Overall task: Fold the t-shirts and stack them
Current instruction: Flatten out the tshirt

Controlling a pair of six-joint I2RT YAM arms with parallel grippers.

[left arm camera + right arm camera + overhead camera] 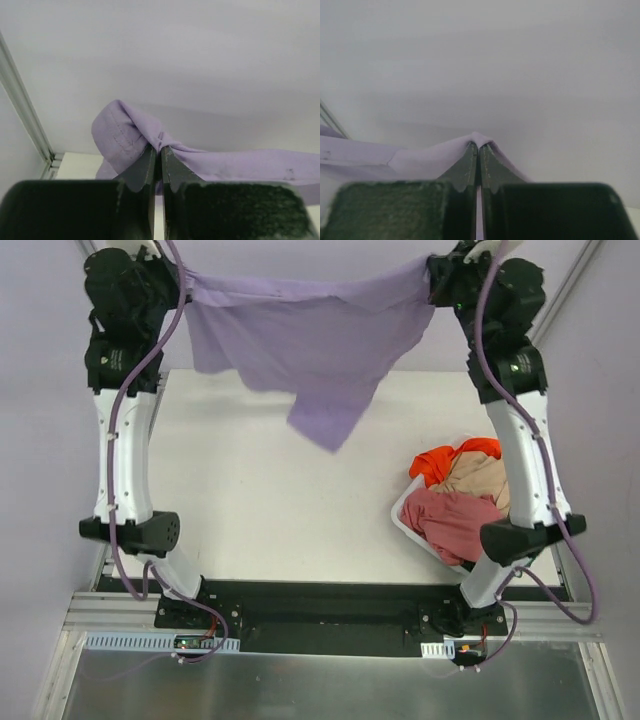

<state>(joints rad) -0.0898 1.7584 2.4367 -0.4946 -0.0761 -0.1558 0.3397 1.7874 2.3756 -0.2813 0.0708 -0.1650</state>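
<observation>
The lavender purple t-shirt hangs stretched in the air between both grippers, high over the far side of the table, with one corner drooping toward the middle. My left gripper is shut on its left end; in the left wrist view the cloth bunches over the closed gripper. My right gripper is shut on its right end; the cloth drapes over the closed gripper. Orange-red, beige and dusty pink t-shirts lie in the basket. The dark green one is hidden.
A white plastic basket with the other shirts stands at the right of the white table, next to the right arm. A grey wall is behind the table, with a metal frame rail at the left.
</observation>
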